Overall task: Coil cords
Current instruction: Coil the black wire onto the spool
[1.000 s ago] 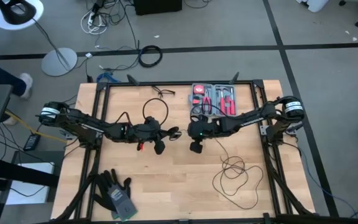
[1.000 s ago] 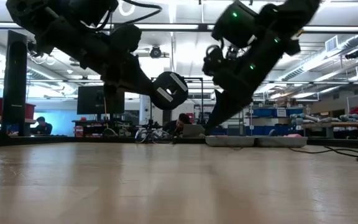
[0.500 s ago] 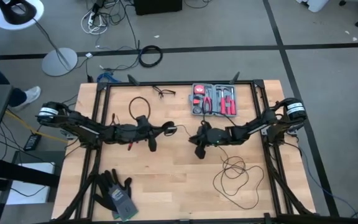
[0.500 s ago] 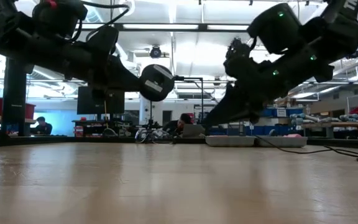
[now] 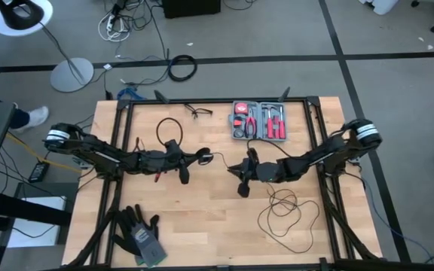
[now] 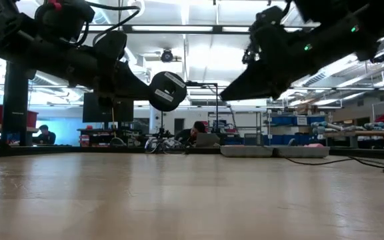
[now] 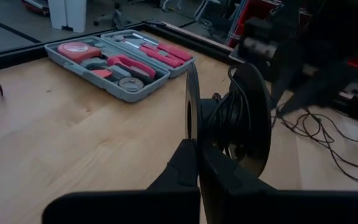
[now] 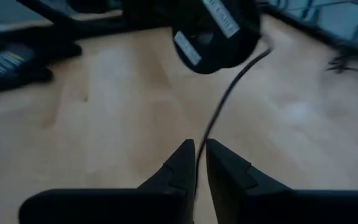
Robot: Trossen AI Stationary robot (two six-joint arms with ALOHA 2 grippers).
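- The left gripper [image 5: 203,157] hangs over the middle of the wooden table [image 5: 202,218], its fingers [image 7: 188,168] pressed together on the rim of a black spool [image 7: 229,118] that has thin cable wound round its core.
- In the low view that spool [image 6: 166,91] is held clear above the tabletop, its round face with a pale label turned toward the camera.
- The right gripper [image 5: 232,167] is just beside it, tip facing tip across a small gap, also raised off the wood.
- Its fingers [image 8: 182,165] are closed on the thin black cord [image 8: 229,93], which runs from between them up to the spool [image 8: 213,28].
- The rest of the cord [image 5: 285,211] lies in loose, tangled loops on the table near the right arm, toward the front right corner.
- An open tool case [image 5: 259,120] with red-handled tools sits at the back edge, behind the right gripper.
- A pair of dark gloves [image 5: 138,233] lies at the front left.
- The left arm's own black cable arches off it in a loop, with a small glasses-like wire item [image 5: 199,111] near the back edge.
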